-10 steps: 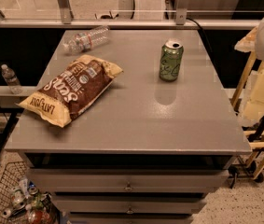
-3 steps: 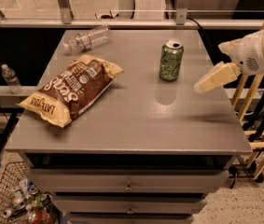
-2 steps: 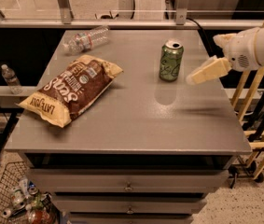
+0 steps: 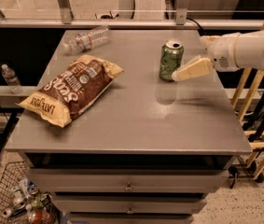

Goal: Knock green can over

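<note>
The green can [image 4: 170,59] stands upright on the grey table [image 4: 136,120], right of centre toward the far edge. It is light green with a silver top and dark script. My gripper [image 4: 178,75] reaches in from the right on a white arm [image 4: 243,50]. Its cream-coloured fingertip [image 4: 191,69] sits in front of the can's lower right side.
A brown and yellow chip bag [image 4: 72,88] lies on the left half of the table. A clear plastic water bottle [image 4: 86,38] lies on its side at the far left. A wire basket of cans [image 4: 17,199] stands on the floor at lower left. Wooden frames [image 4: 257,97] stand to the right.
The arm came in from the right edge and swept left and down across the table. The fingertip has narrowed the gap and now sits in front of the can's side. The can still stands upright.
</note>
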Action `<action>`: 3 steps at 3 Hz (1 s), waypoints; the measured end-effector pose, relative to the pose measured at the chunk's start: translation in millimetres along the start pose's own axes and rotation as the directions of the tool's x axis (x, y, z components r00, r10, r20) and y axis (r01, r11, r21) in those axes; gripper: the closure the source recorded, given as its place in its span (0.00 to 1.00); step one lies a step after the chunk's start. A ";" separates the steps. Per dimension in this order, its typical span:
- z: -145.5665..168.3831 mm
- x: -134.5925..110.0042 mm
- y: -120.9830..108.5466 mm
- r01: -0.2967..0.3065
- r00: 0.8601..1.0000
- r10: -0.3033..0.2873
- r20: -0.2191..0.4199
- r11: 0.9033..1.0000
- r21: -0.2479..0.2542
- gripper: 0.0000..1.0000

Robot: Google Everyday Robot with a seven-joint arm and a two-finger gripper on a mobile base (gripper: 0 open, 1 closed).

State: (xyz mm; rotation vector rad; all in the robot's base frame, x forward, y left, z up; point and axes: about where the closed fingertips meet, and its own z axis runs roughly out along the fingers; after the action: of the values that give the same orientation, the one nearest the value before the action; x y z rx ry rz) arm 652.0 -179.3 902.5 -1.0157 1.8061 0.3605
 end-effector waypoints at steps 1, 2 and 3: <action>16.1 0.1 1.5 -0.027 0.997 0.029 0.065 0.999 -0.021 0.00; 31.9 -1.4 5.7 -0.054 0.986 0.060 0.153 0.998 -0.045 0.00; 44.1 -5.1 9.2 -0.069 0.973 0.084 0.214 0.995 -0.073 0.00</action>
State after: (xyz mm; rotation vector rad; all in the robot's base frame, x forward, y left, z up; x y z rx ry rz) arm 672.9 -143.2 884.6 -0.9157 1.6478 0.5597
